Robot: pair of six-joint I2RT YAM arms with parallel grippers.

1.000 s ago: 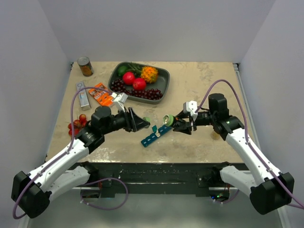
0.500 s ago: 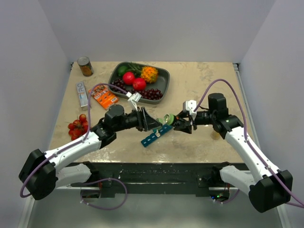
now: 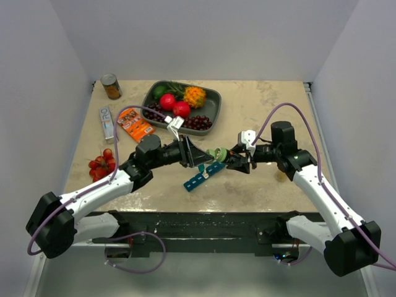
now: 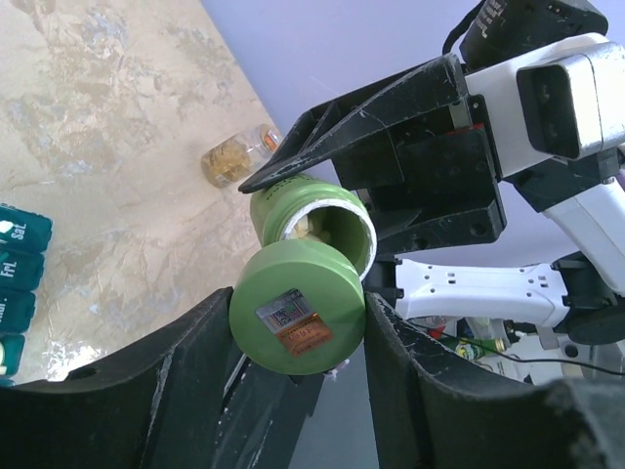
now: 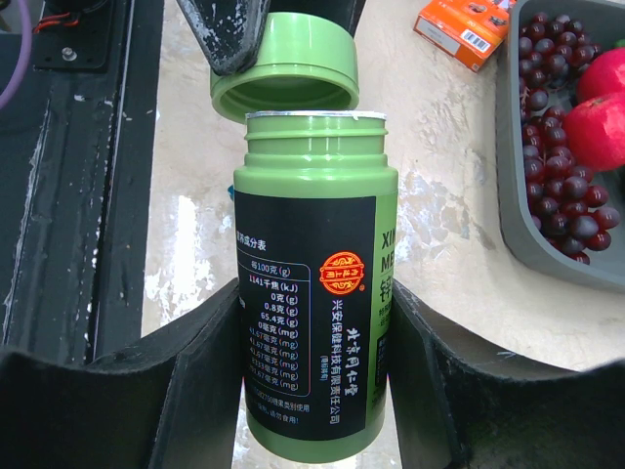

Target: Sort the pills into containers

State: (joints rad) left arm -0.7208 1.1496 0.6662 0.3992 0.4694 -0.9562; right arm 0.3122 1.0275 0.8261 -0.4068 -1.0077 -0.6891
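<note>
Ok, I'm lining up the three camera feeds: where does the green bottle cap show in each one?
Top external: the green cap is mid-picture, just left of the green bottle.
Left wrist: lower centre, clamped in the left gripper, in front of the bottle's open mouth.
Right wrist: top centre, just off the bottle's mouth.
Shared landmark: the green bottle, visible in all three views.

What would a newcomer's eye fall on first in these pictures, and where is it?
The two arms meet over the middle of the table: the right gripper grips a green bottle held sideways, while the left gripper holds its green cap off the open mouth. Close by them on the table lies the teal pill organizer. The dark fruit tray, with red fruit and grapes, brightens the back.
</note>
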